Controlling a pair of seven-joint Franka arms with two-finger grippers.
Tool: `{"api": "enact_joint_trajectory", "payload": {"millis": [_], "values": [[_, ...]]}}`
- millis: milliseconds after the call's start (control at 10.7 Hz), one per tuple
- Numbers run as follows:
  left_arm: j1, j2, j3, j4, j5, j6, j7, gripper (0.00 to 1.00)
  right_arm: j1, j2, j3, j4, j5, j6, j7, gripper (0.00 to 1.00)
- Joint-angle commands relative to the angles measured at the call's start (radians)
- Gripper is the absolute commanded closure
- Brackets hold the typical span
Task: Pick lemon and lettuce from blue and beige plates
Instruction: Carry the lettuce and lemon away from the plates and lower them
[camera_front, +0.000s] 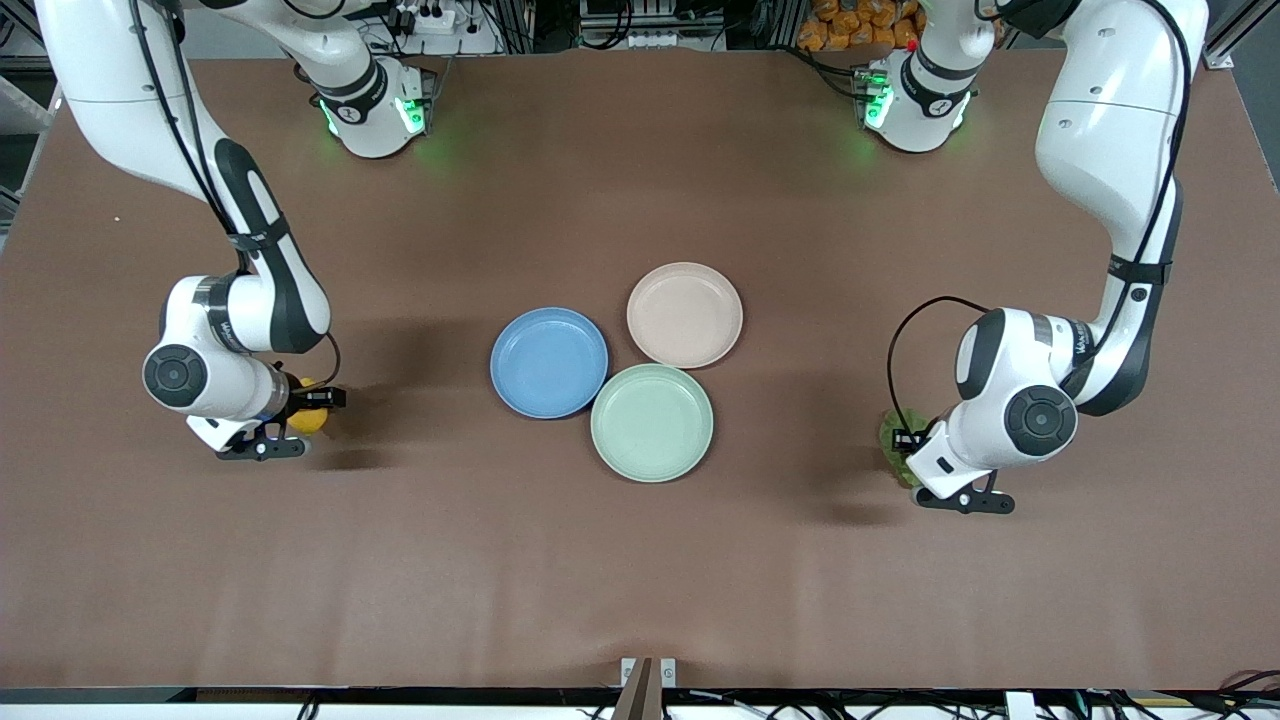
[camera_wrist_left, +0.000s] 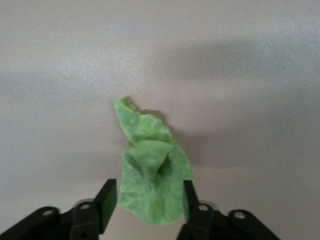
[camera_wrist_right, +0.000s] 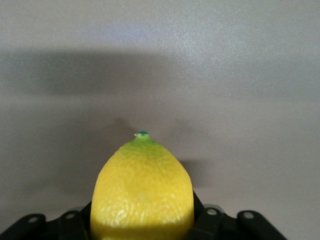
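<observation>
1. While both arms hang low over the brown bench (camera_front: 640, 560), the right gripper (camera_front: 305, 415) sits over bare bench toward the right arm's end, well apart from the plates.
2. Right gripper is clamped on the lemon (camera_front: 308, 417); in the right wrist view the lemon (camera_wrist_right: 142, 192) fills the space between the gripper's jaws, green-tipped point facing away from the gripper (camera_wrist_right: 142, 222).
3. Left gripper (camera_front: 905, 450) is over bare bench toward the left arm's end, also well apart from the plates.
4. Lettuce (camera_front: 893, 445) lies between the left gripper's jaws; left wrist view shows the crumpled green leaf (camera_wrist_left: 150, 175) with one finger (camera_wrist_left: 189, 200) pressed into its edge and the other finger (camera_wrist_left: 106, 202) just beside it. Jaws read as open around the lettuce, gripper (camera_wrist_left: 147, 205) low at its base.
5. Blue plate (camera_front: 549, 361) and beige plate (camera_front: 685, 314) sit mid-bench between the two grippers, rims touching a mint-green plate (camera_front: 652, 422). All three hold nothing.
</observation>
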Motion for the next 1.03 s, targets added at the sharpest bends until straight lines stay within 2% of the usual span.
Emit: {"api": "enact_joint_trajectory", "payload": {"millis": [0, 374, 467, 748, 935], "values": [[-0.001, -0.023, -0.008, -0.001, 0.014, 0.007, -0.002, 0.00, -0.020, 0.007, 0.017, -0.002, -0.001, 0.016, -0.013, 0.14], [0.005, -0.057, -0.010, -0.005, 0.011, -0.002, 0.010, 0.00, -0.020, 0.007, 0.019, 0.010, 0.007, 0.004, -0.009, 0.02], [0.003, -0.068, -0.011, -0.011, 0.011, -0.005, 0.010, 0.00, -0.020, 0.004, 0.019, 0.024, 0.007, -0.017, -0.009, 0.02], [0.003, -0.077, -0.026, -0.045, 0.010, -0.007, -0.005, 0.00, -0.025, -0.001, 0.019, 0.136, 0.059, -0.200, -0.012, 0.00], [0.003, -0.123, -0.028, -0.106, 0.010, -0.007, -0.011, 0.00, -0.025, -0.002, 0.019, 0.221, 0.059, -0.313, -0.012, 0.00]]}}
